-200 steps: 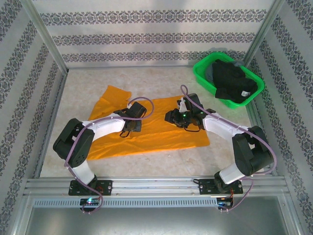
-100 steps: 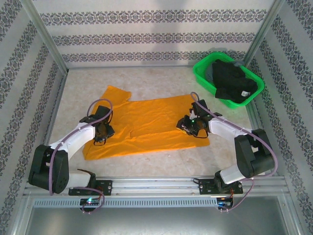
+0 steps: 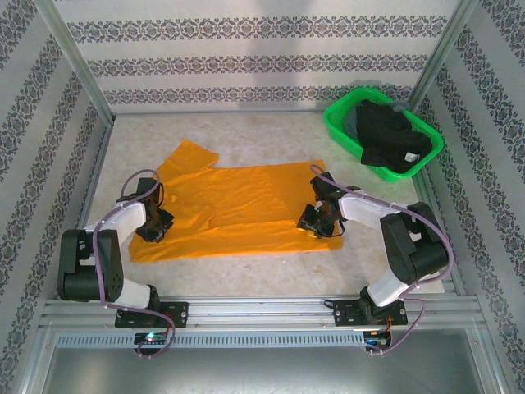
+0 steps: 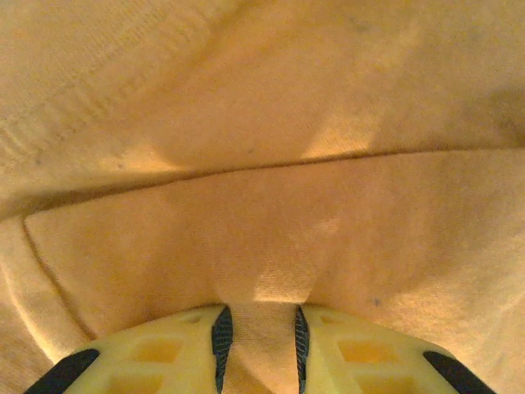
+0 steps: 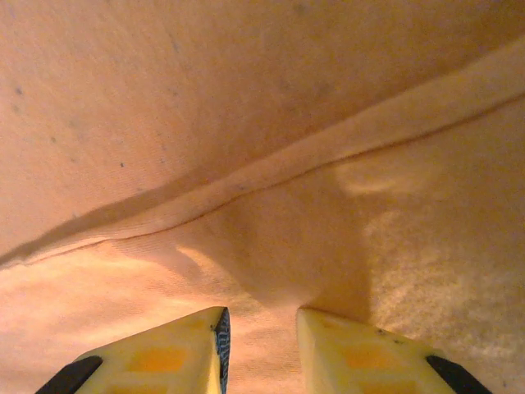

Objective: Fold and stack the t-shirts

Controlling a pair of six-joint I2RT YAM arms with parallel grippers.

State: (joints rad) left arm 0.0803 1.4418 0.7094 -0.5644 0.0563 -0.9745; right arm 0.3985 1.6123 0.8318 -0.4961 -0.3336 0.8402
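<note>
Fabric of the orange t-shirt (image 3: 238, 205) lies under each pair of parted jaws

Basket (image 3: 343, 135) blocks far-right corner, tabletop (image 3: 262, 135) behind orange t-shirt (image 3: 238, 205) seemingly open

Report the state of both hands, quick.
Left hand: partly open, just over the orange shirt.
Right hand: partly open, just over the same orange shirt.
</note>
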